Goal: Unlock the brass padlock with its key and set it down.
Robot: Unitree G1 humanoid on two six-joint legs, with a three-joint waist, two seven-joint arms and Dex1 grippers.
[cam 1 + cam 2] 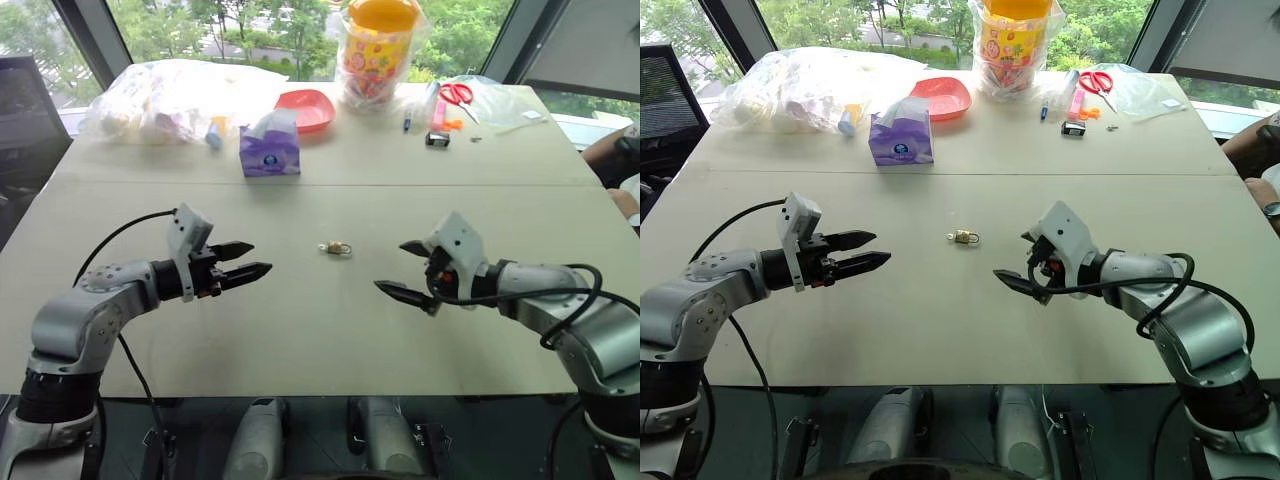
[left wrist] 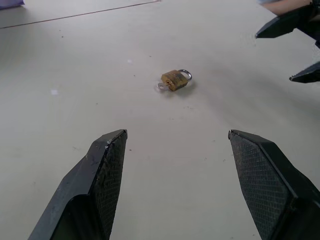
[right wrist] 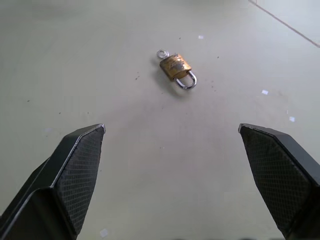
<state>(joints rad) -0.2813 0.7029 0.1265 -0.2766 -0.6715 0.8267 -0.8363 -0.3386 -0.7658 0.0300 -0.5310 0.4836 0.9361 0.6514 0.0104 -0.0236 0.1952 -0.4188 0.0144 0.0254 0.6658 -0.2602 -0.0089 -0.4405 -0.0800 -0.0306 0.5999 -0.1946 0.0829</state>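
Brass-yellow metal padlock (image 3: pixel 175 66), matt table (image 3: pixel 100 60)

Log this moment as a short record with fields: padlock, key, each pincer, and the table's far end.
padlock: brass padlock lying flat on the table, midway between both arms, untouched
key: small silvery piece at the end of the body opposite the shackle, likely the key
left pincer: open, empty, aimed toward the padlock
right pincer: open, empty, facing the padlock
far end: tissue box, red dish, scissors

Office or lab meeting room, upper floor likely. Large pale tabletop (image 1: pixel 330 330) beside tall windows (image 1: pixel 250 25) showing trees outside. Clutter along the far edge: tissue box (image 1: pixel 269 150), scissors (image 1: pixel 457 94), plastic bags (image 1: pixel 170 100), red dish (image 1: pixel 305 108).
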